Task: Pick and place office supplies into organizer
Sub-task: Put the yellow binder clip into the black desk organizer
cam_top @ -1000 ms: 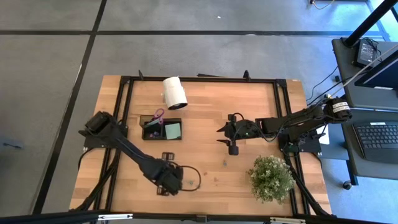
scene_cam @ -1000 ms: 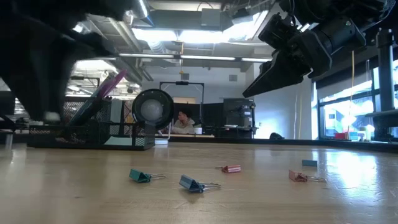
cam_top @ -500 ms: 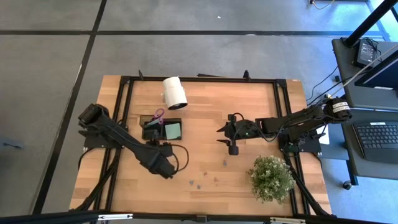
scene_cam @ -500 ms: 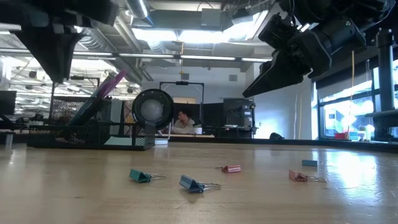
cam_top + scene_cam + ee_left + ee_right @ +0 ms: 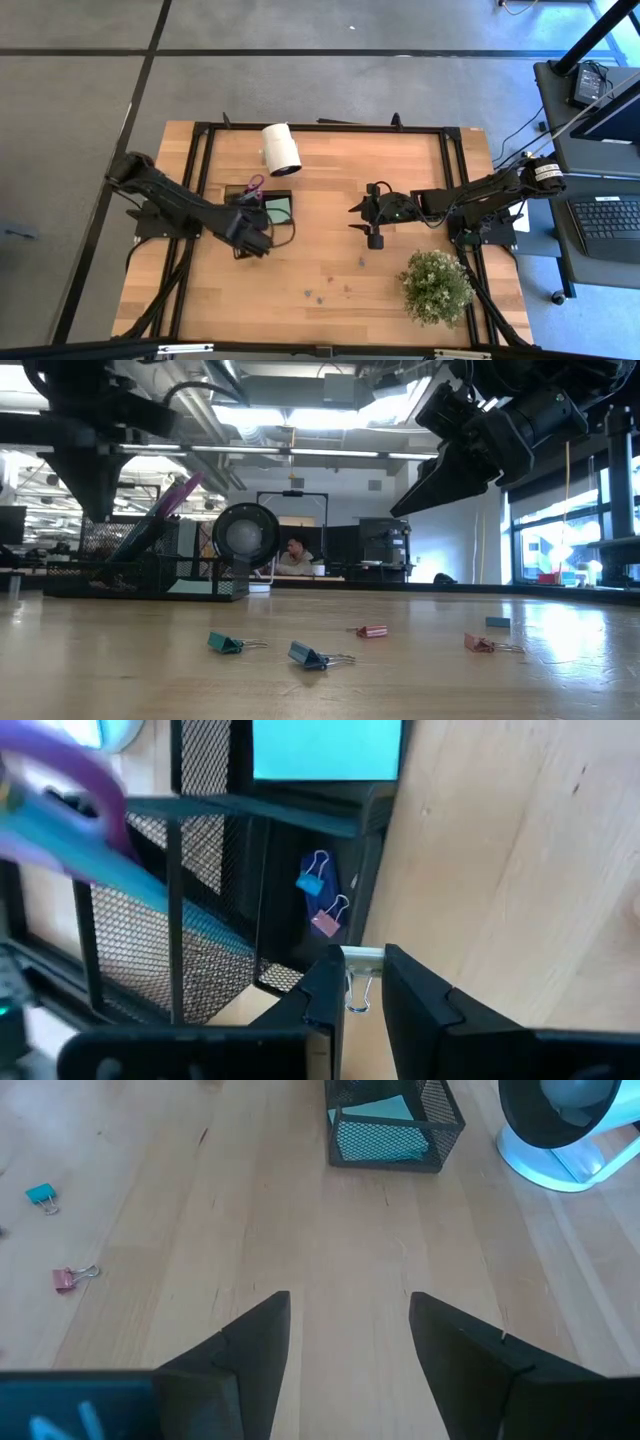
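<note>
The left gripper (image 5: 362,982), fingers clamped on a small pale binder clip (image 5: 361,958), hangs just beside the black mesh organizer (image 5: 215,920)'s near wall; the right gripper (image 5: 349,1342) waits apart, fingers spread.

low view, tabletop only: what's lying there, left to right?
Black mesh organizer → teal binder clip → blue binder clip → pink clip → salmon clip → small blue piece.

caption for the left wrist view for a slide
Left gripper shut on a white binder clip beside the black mesh organizer, two clips already inside.
</note>
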### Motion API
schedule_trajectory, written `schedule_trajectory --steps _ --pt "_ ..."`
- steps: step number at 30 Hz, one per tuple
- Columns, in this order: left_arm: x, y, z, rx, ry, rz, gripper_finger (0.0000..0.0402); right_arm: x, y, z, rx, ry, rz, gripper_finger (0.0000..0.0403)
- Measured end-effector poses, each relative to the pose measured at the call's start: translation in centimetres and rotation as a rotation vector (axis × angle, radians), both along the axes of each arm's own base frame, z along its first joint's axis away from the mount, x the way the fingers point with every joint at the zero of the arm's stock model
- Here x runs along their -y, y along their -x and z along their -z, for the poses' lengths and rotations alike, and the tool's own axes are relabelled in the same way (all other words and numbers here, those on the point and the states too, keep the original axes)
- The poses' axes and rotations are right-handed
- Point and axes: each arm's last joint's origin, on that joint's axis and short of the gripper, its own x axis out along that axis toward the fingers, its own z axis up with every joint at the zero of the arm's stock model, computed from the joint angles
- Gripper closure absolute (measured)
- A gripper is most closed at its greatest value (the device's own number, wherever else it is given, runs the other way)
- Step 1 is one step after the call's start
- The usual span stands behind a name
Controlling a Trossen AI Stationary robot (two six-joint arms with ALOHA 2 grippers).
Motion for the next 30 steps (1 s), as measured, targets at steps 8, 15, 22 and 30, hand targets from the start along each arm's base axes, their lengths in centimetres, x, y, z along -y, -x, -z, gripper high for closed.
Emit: schedule_trajectory --steps 8,15,22,30 --pt "-1.9 2.7 1.0 0.101 0.042 -0.034 0.0356 0.0 0.0 0.0 0.0 0.0 0.0 0.0193" --pt "-3.6 3.2 2.6 0.09 0.018 -0.103 0.0355 0.0 0.0 0.0 0.001 0.001 0.0 0.0193" --pt "-5.0 3.3 3.3 0.073 0.02 -0.16 0.0355 0.0 0.0 0.0 0.002 -0.001 0.001 0.0193" --pt "-5.7 3.1 3.3 0.075 0.02 -0.2 0.0346 0.0 0.0 0.0 0.002 -0.002 0.001 0.0193"
